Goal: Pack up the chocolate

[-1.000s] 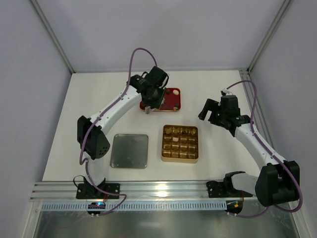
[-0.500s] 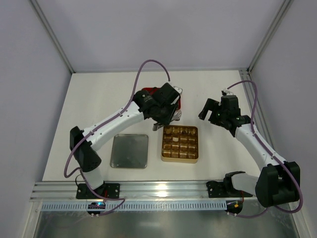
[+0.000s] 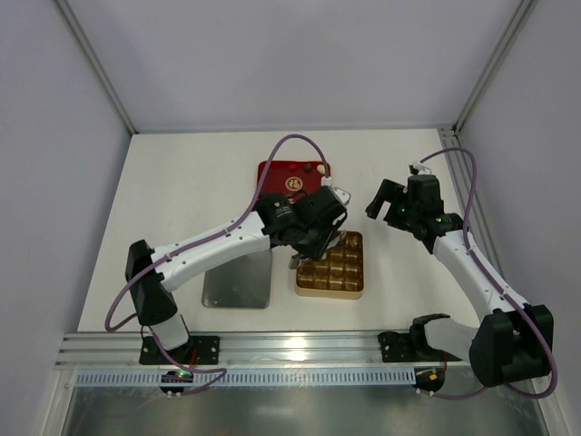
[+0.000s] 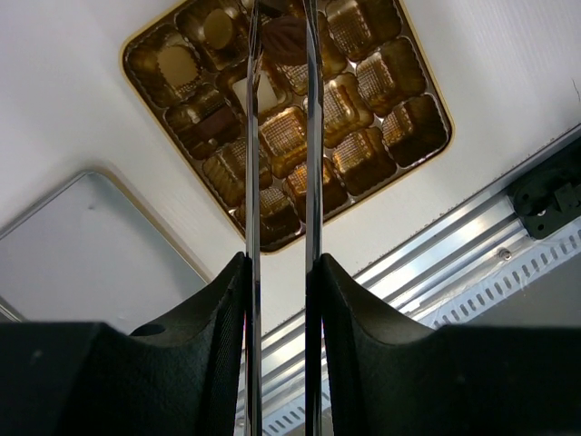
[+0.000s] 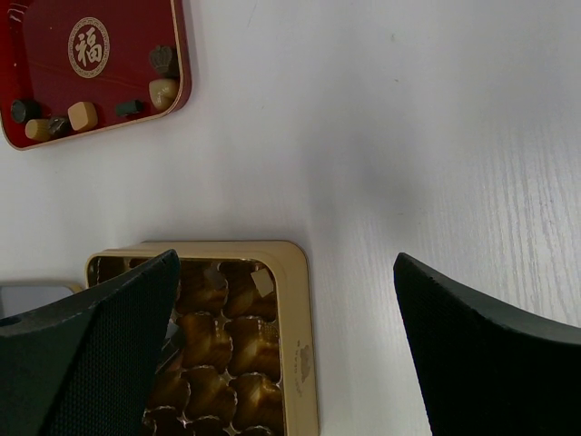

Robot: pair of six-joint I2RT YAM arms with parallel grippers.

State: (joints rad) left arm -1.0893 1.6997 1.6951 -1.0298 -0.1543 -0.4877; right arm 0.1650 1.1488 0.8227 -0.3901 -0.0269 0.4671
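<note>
My left gripper (image 3: pixel 301 260) hangs over the gold tray (image 3: pixel 329 294) and is shut on a dark brown chocolate piece (image 4: pixel 286 38) between its long thin metal fingers (image 4: pixel 254 163). In the left wrist view the gold tray (image 4: pixel 436 100) holds a few pieces: light round ones (image 4: pixel 177 64), a white square (image 4: pixel 250 91) and a dark one (image 4: pixel 213 123). Most compartments are empty. The red tray (image 3: pixel 277 173) behind it holds several loose pieces (image 5: pixel 163 91). My right gripper (image 3: pixel 386 207) is open and empty, right of both trays, above bare table (image 5: pixel 286 263).
A flat silver tray (image 3: pixel 236 282) lies left of the gold tray, partly under my left arm, and also shows in the left wrist view (image 4: pixel 82 254). An aluminium rail (image 3: pixel 290 350) runs along the near table edge. White walls enclose the table.
My left arm has swung from the red tray toward me and to the right, ending over the gold tray with a chocolate piece held. The right arm has barely moved.
</note>
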